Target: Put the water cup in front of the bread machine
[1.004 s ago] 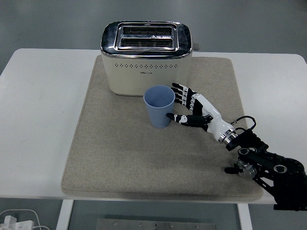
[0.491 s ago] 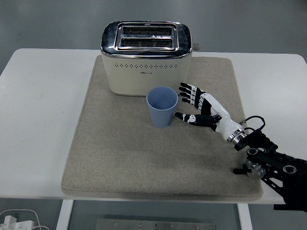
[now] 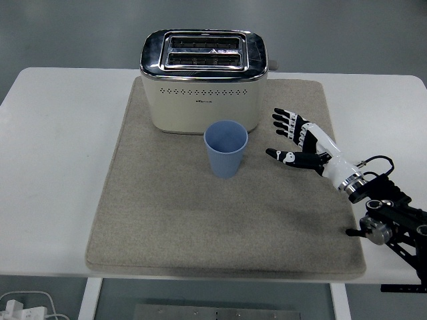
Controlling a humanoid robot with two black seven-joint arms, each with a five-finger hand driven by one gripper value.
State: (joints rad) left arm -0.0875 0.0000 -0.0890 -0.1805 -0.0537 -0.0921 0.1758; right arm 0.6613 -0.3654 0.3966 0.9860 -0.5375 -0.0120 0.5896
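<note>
The blue cup [image 3: 225, 148] stands upright and empty on the beige mat [image 3: 160, 213], centre of the frame, just in front of the cream toaster [image 3: 203, 80], which sits at the upper centre. The right robot hand [image 3: 300, 141], at centre right, is well apart from the cup, fingers [image 3: 283, 120] spread and holding nothing. Its black arm [image 3: 393, 227] enters from the lower right corner. The mat lies on the white bench [image 3: 53, 167].

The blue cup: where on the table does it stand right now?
In the head view, the blue cup stands upright on the beige mat, just in front of the toaster.
</note>
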